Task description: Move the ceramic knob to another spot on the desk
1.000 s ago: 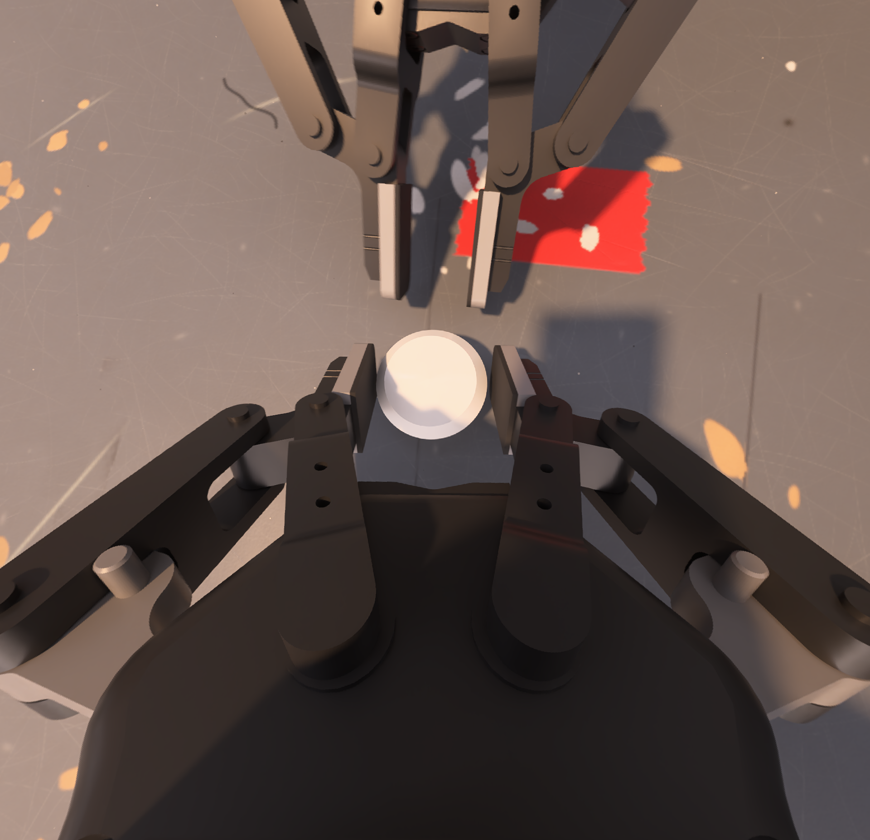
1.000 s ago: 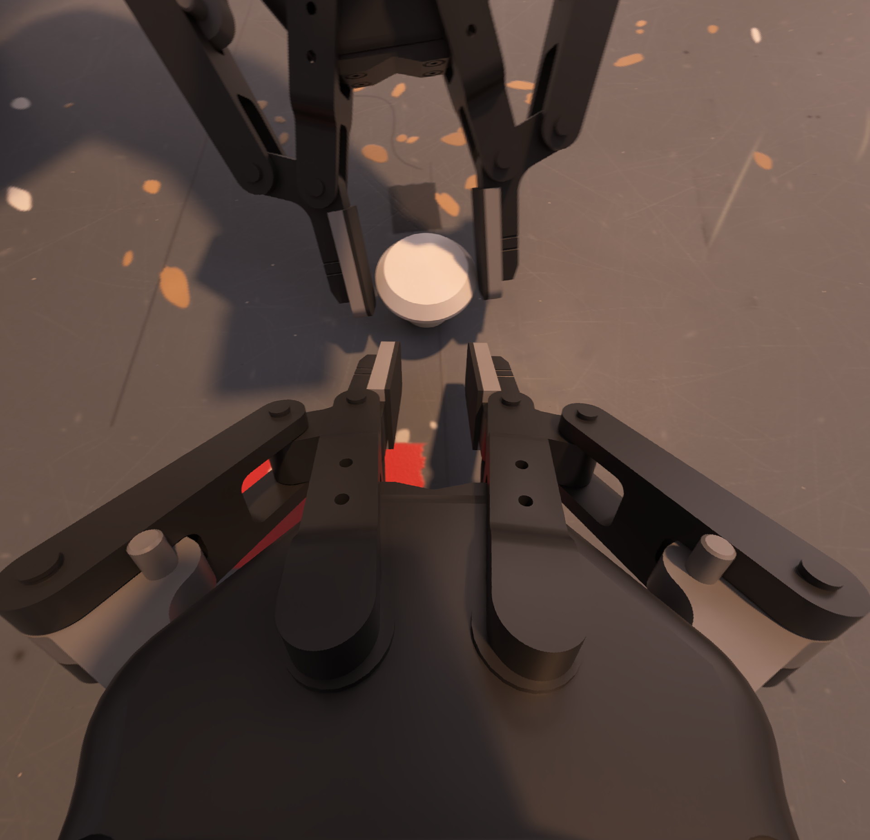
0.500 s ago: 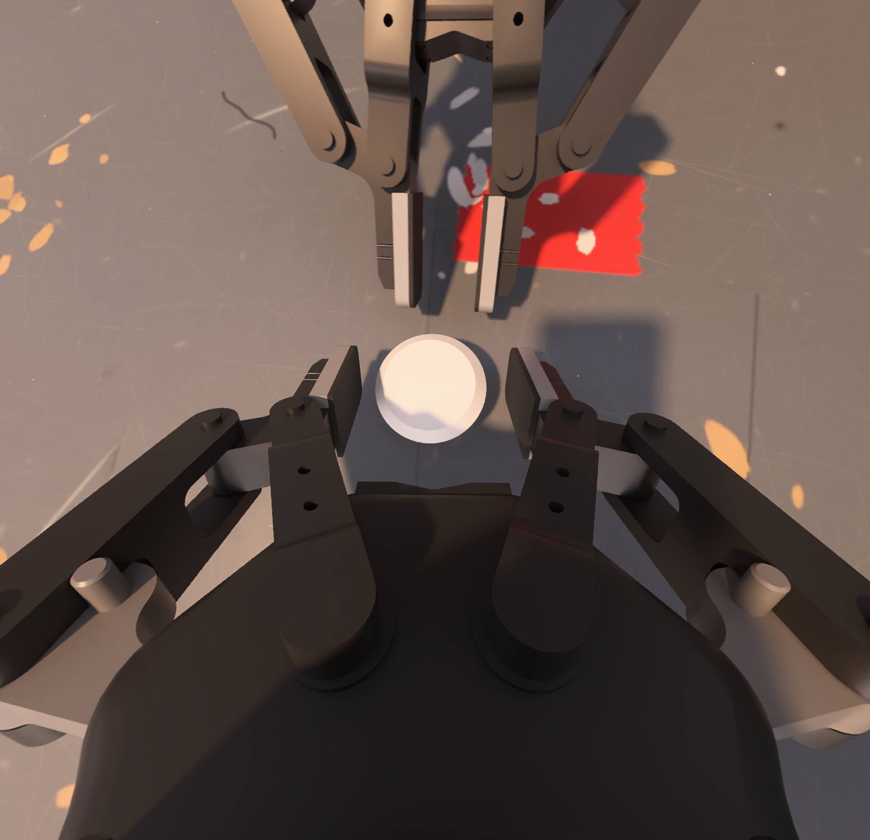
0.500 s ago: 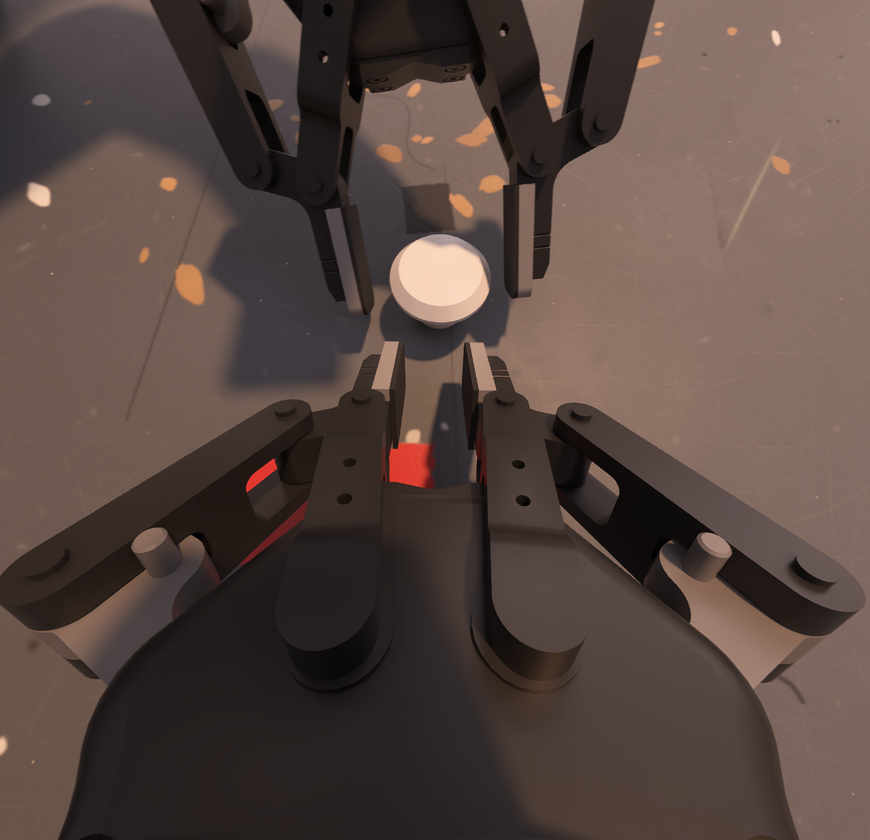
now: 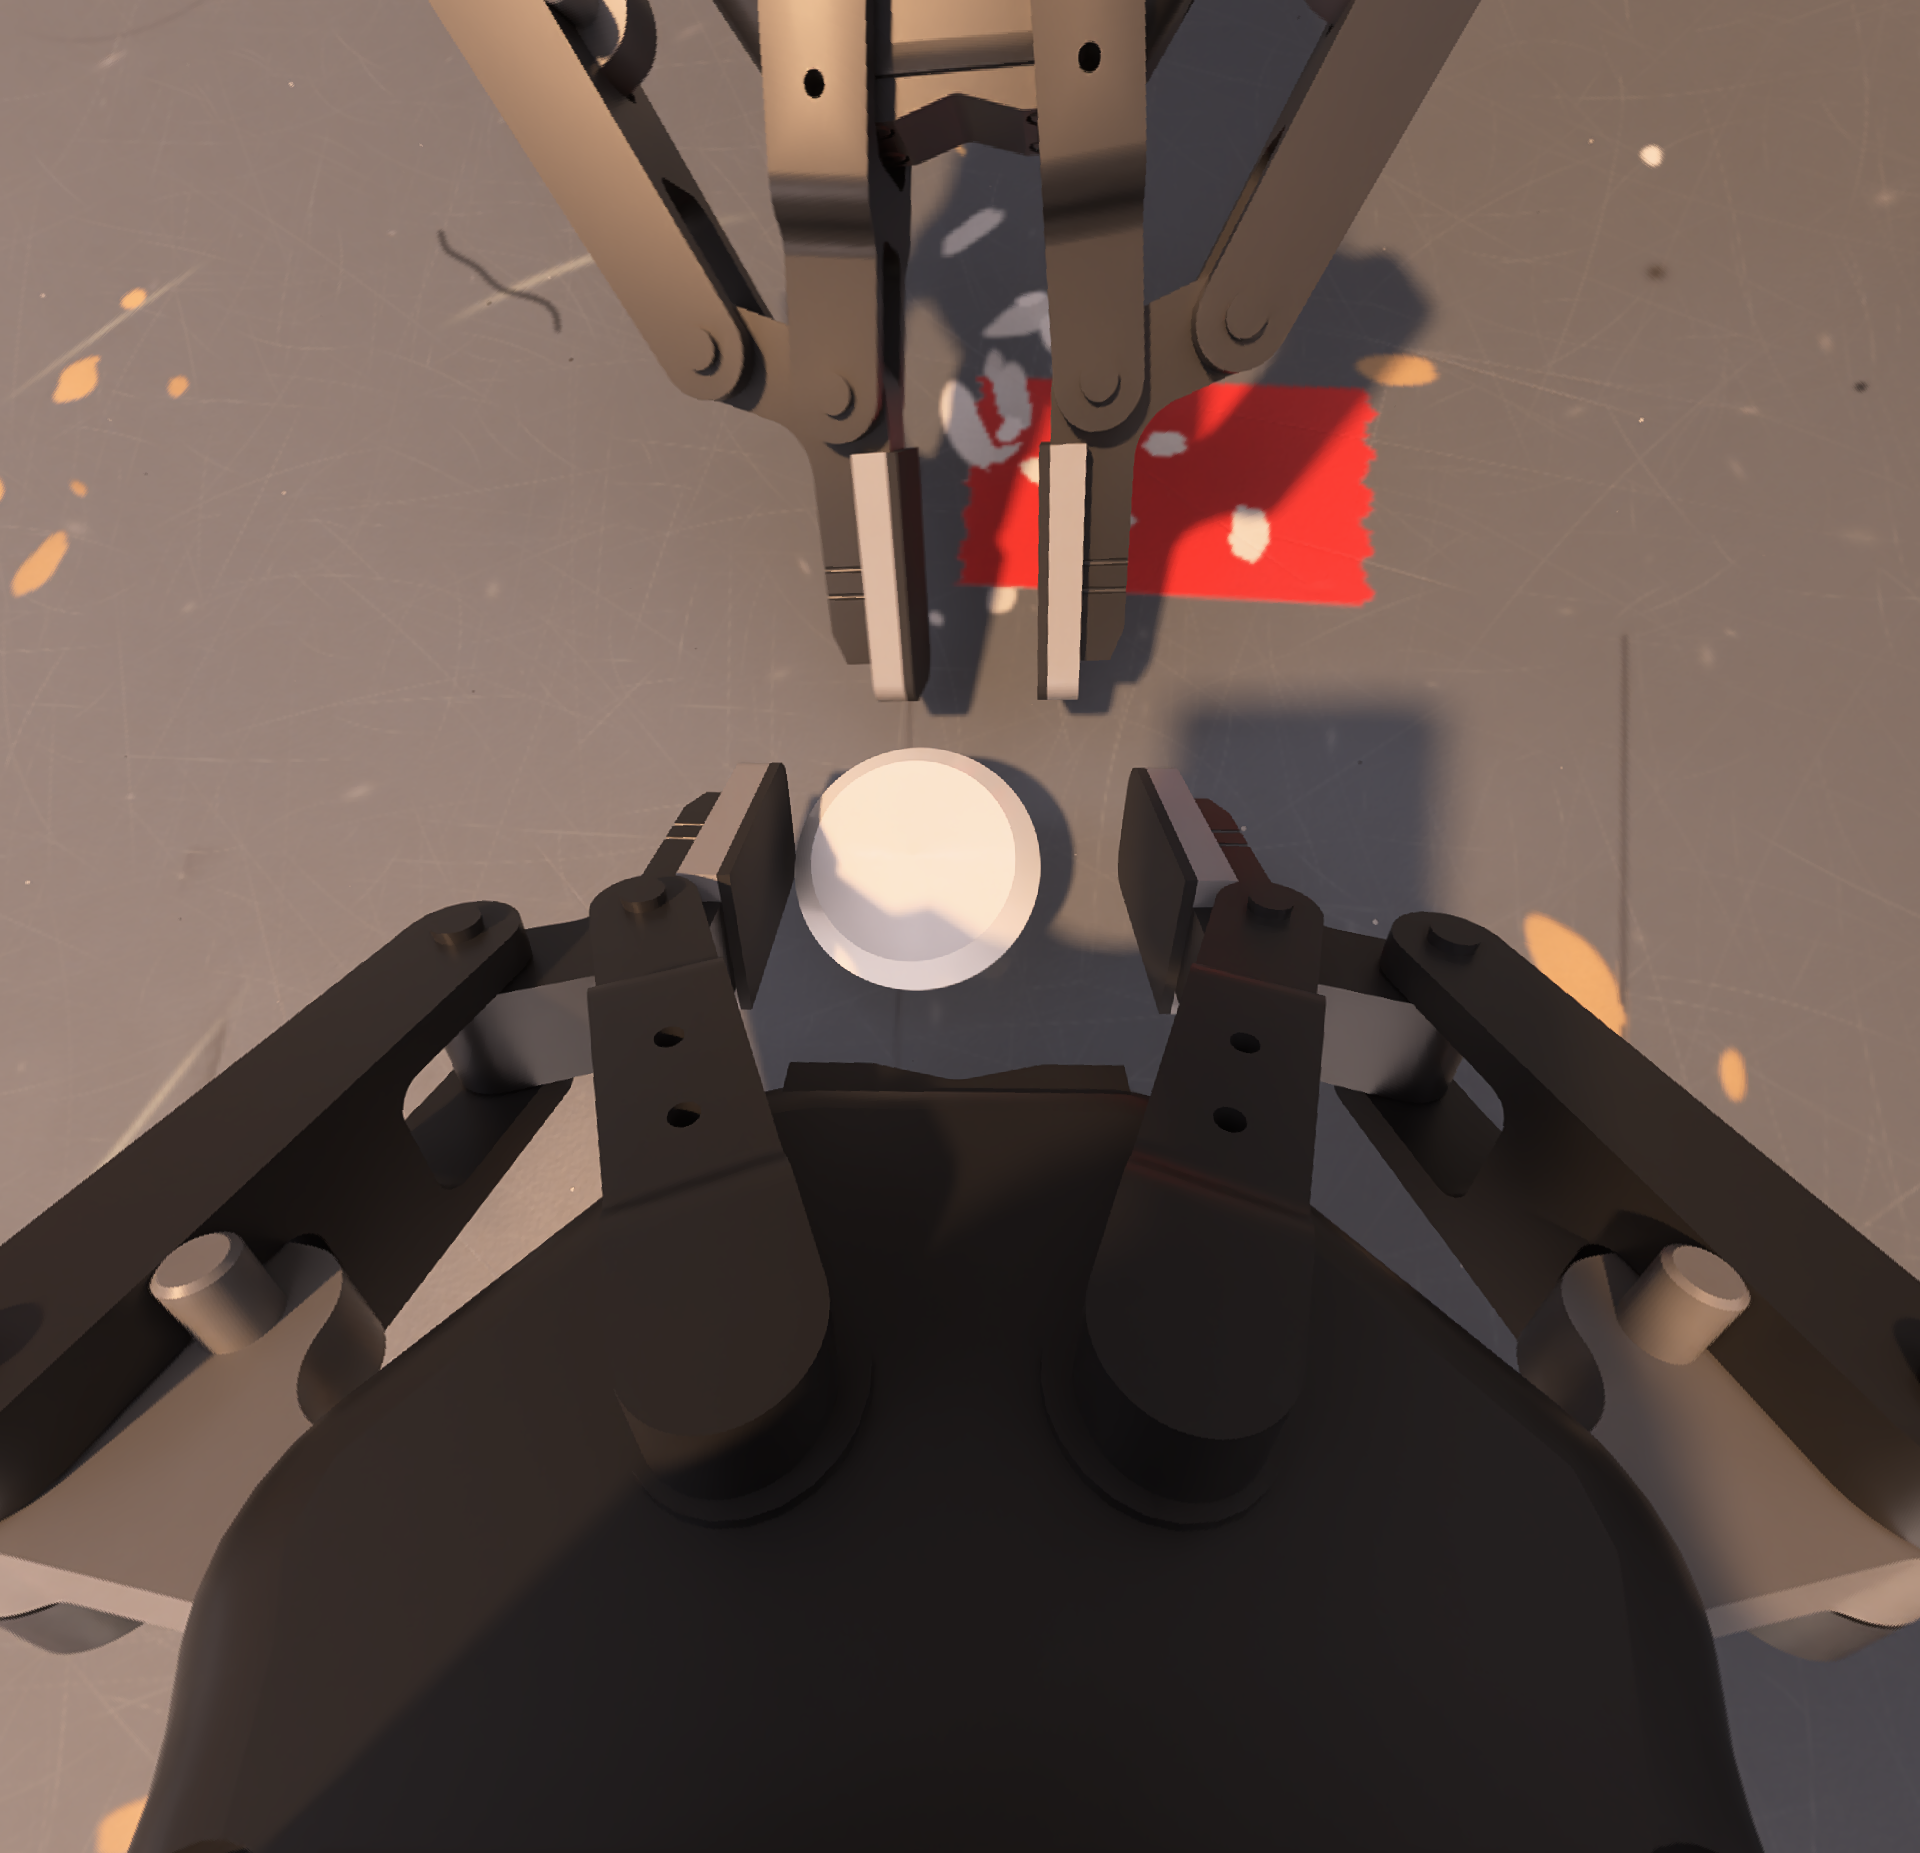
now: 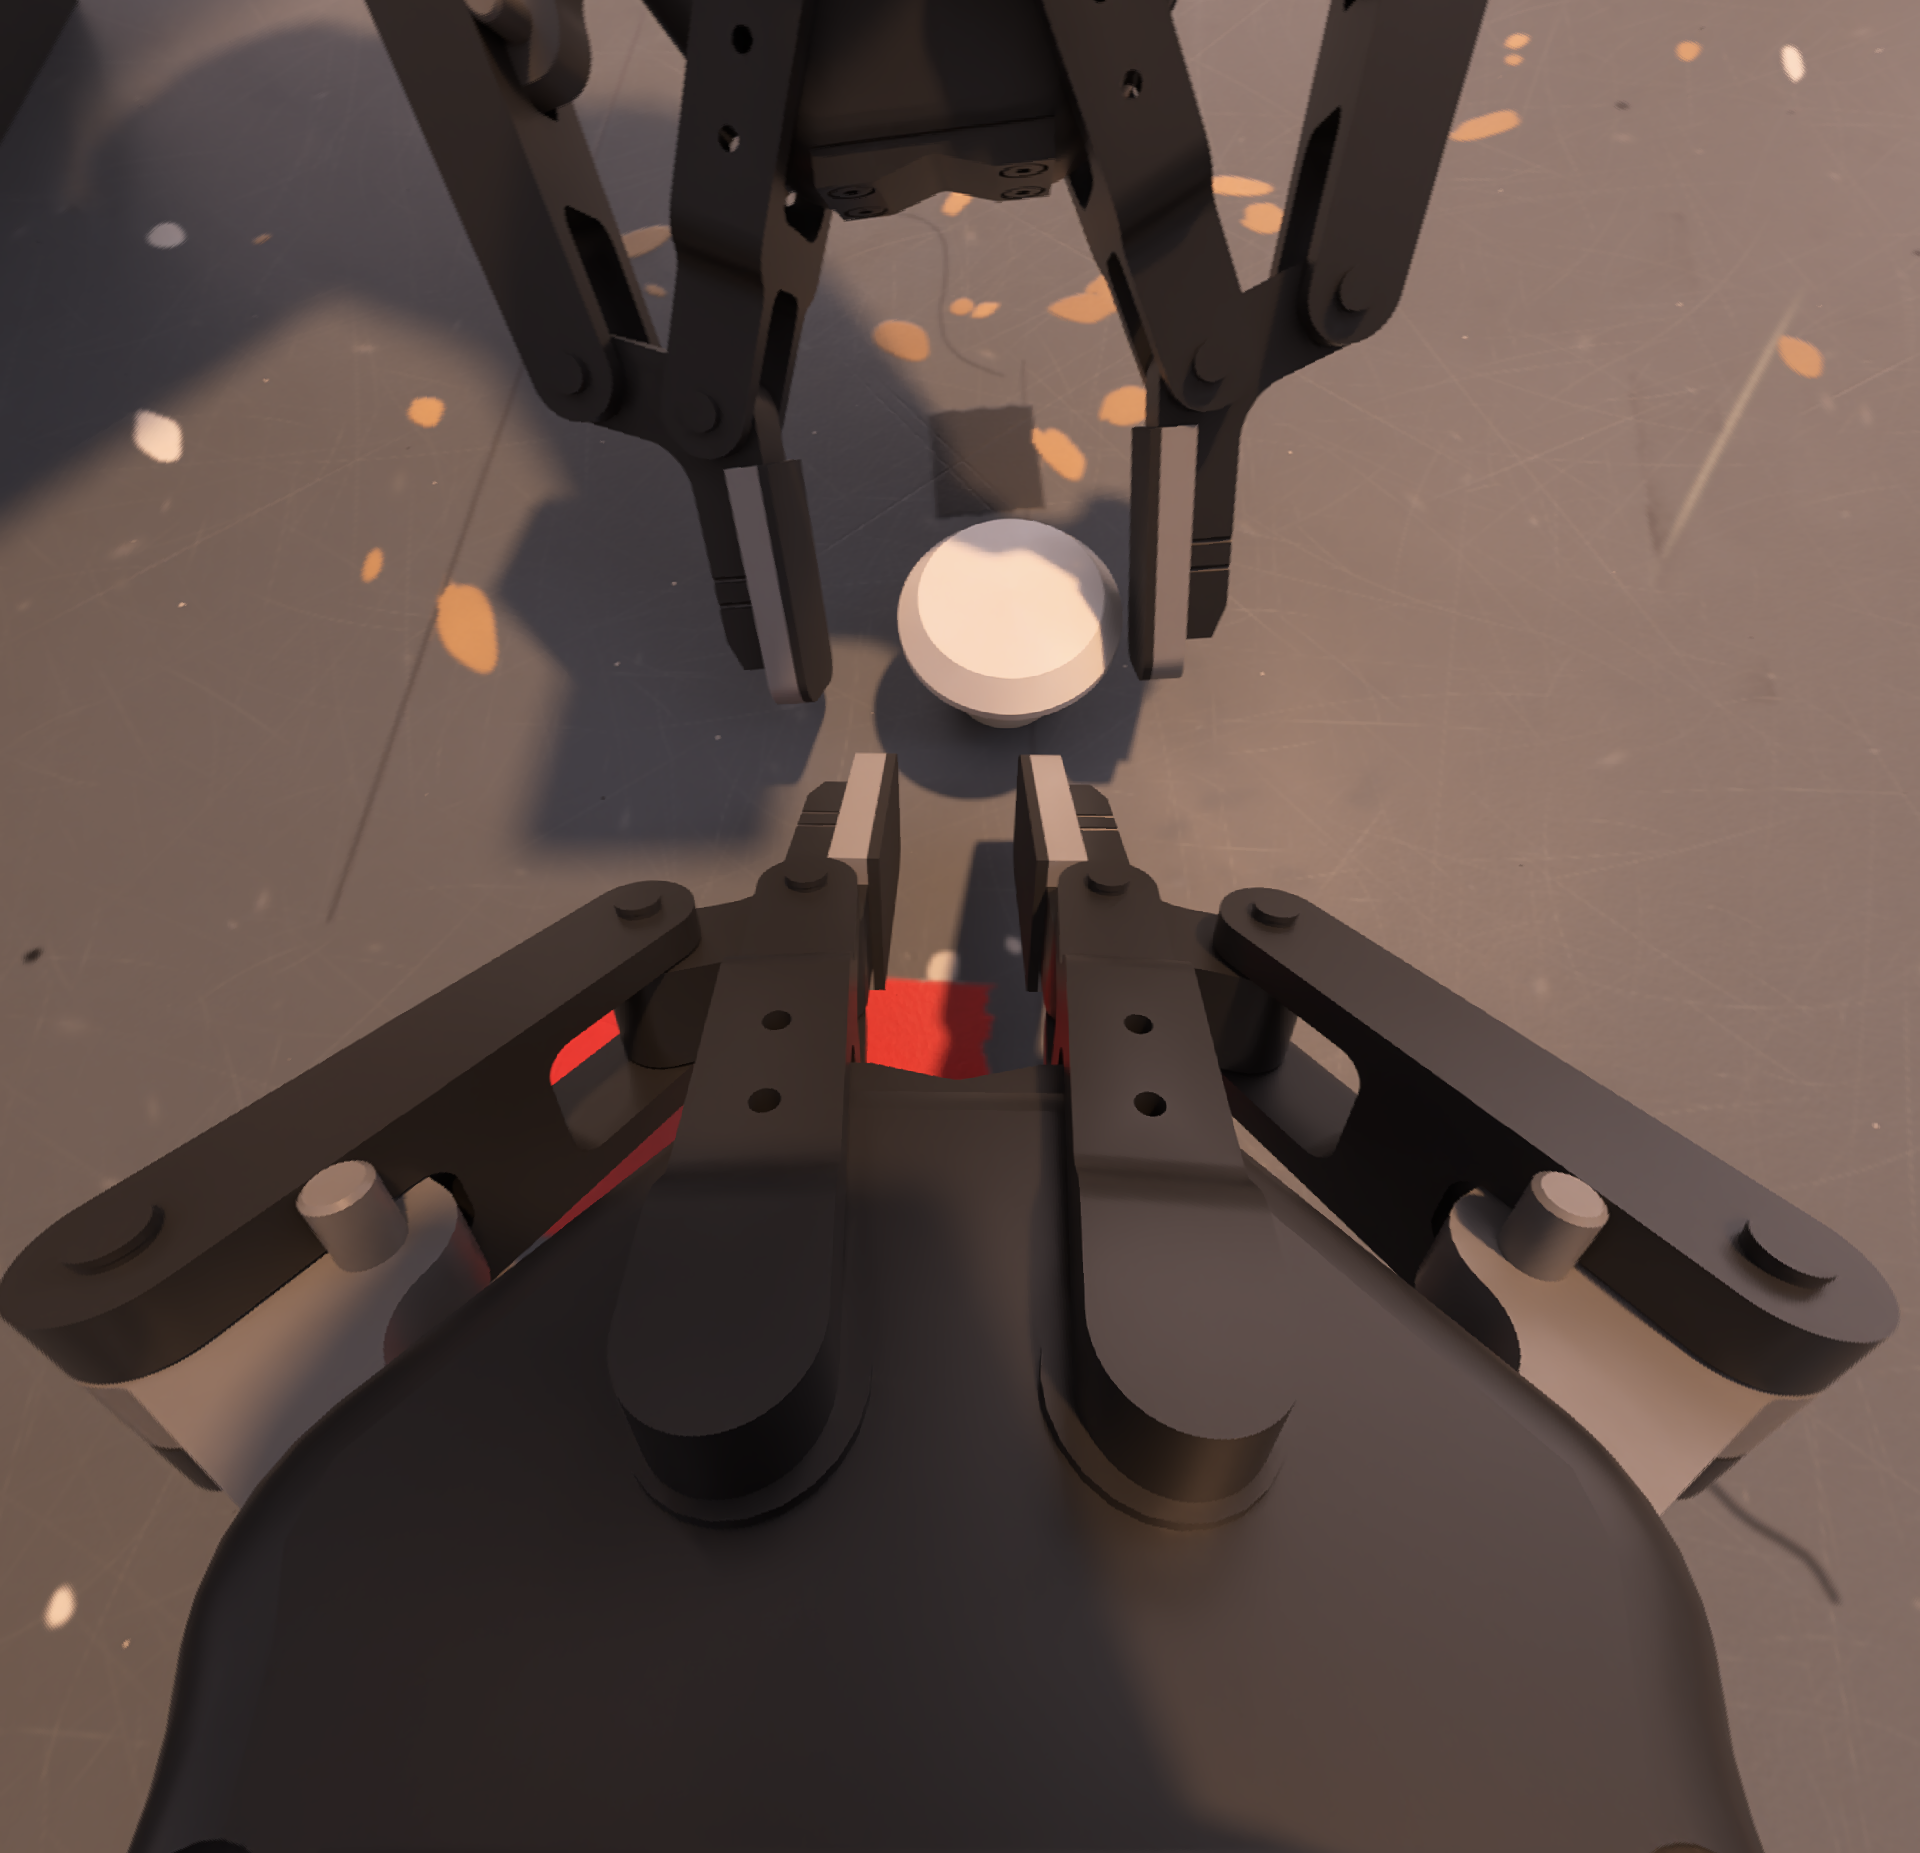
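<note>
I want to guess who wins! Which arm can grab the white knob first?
Probably the left. The left gripper is open with a finger on each side of the ceramic knob. The right gripper stops short of it, its gap narrower than the knob.

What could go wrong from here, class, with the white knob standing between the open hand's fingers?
1. The ceramic knob sits off-centre in the open left hand, almost against one finger; pulling away could drag it.
2. The right hand has its tips close by and might knock it.
3. Its head looks wider than its foot, so a bump may tip it.
</note>
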Tool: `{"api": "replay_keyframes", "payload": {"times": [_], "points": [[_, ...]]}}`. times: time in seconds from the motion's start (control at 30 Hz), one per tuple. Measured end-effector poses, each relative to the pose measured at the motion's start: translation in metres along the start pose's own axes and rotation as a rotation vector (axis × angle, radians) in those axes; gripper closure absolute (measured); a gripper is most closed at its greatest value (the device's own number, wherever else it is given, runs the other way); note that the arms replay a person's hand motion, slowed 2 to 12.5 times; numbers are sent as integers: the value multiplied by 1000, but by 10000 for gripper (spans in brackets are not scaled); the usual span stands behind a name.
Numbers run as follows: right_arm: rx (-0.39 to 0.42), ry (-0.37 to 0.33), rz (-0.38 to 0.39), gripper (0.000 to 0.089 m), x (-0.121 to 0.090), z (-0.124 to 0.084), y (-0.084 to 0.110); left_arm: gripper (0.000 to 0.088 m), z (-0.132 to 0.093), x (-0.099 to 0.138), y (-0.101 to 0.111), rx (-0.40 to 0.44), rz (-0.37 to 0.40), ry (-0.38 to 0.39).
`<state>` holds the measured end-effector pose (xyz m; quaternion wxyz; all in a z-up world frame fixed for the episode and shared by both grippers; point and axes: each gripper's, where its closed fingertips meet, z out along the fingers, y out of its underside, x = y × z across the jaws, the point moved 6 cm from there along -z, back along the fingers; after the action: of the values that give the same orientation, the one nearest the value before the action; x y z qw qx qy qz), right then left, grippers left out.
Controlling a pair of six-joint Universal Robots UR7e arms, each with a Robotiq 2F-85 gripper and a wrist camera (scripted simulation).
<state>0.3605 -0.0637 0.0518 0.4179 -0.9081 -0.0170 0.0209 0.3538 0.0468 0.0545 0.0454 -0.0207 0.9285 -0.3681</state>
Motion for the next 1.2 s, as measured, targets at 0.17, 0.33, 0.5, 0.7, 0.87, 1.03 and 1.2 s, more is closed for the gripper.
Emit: {"api": "replay_keyframes", "payload": {"times": [0.17, 0.33, 0.5, 0.7, 0.87, 1.03, 1.2], "points": [[-3, -32, -9, 778, -4, -1, 0, 316, 0, 0, 0, 1, -3, 5], [-3, -7, -9, 779, -1, 0, 0, 314, 0, 0, 0, 3, -11, 10], [-1, 47, 6, 698, 4, 0, -1, 298, 0, -2, 1, 7, -23, 15], [-2, 116, 40, 454, 14, -1, 0, 248, 1, -4, 2, 13, -50, 17], [0, 117, 69, 419, 16, 0, 0, 204, 1, -6, 2, 11, -76, 23], [4, 82, 77, 435, 14, -1, 0, 188, 1, -7, 3, 7, -93, 30], [5, 20, 61, 652, 7, -2, 0, 187, 1, -7, 3, 8, -94, 36]]}}
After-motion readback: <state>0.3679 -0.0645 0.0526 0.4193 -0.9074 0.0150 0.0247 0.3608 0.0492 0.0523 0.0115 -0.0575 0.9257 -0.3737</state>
